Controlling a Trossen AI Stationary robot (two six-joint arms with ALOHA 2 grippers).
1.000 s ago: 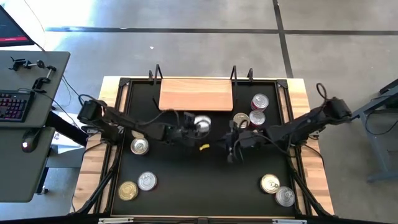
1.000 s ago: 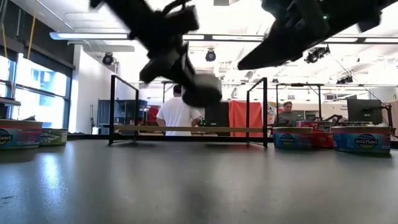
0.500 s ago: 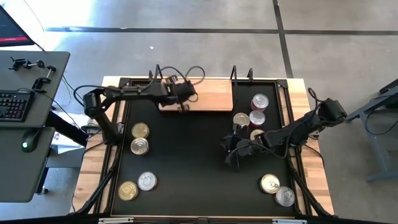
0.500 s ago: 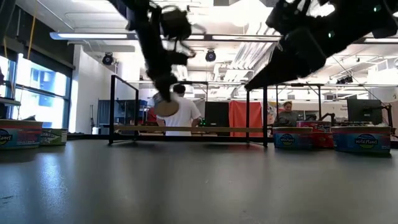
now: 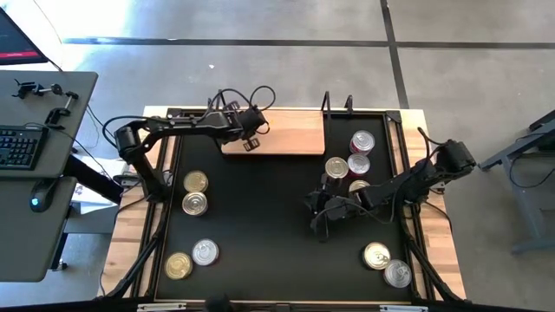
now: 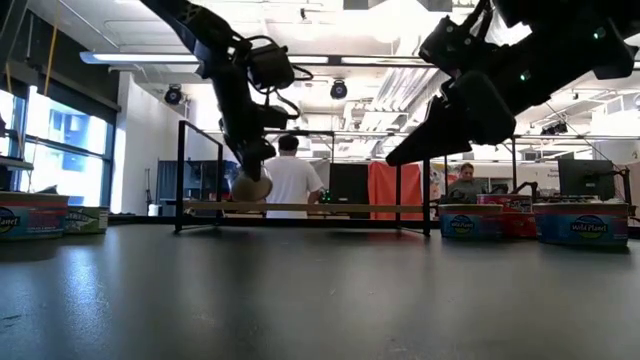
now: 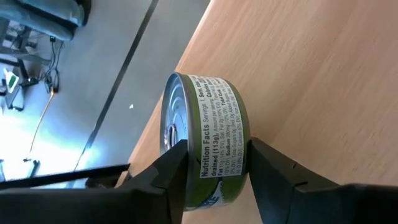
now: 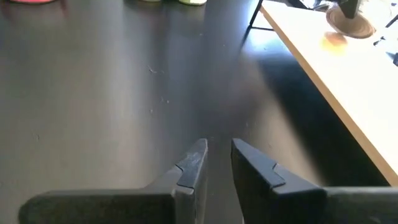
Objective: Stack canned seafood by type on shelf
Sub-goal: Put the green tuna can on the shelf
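My left gripper is over the left end of the light wooden shelf and is shut on a green-labelled tin. In the low view this tin hangs just above the shelf board. My right gripper hovers over the black tabletop right of centre. It is empty, with a narrow gap between its fingers. Other tins stand on their bases on the table: several at the left, several by the shelf's right end including a red-pink one, and two near right. My left gripper pinches the green-labelled tin between its two fingers, one at the silver lid end and one at the opposite end. It comes slanting down from the table's left. The tin is turned on its side; whether it touches the board I cannot tell.
Thin black uprights stand at the shelf's ends. A black frame edges the tabletop. The middle of the table between the tin groups is bare. People are in the room beyond the far edge.
My left gripper carried the tin from the table's middle toward the far edge and left, onto the shelf's left end. It then lowered toward the board, staying shut on the tin throughout. My right gripper drifted slightly toward the near edge.
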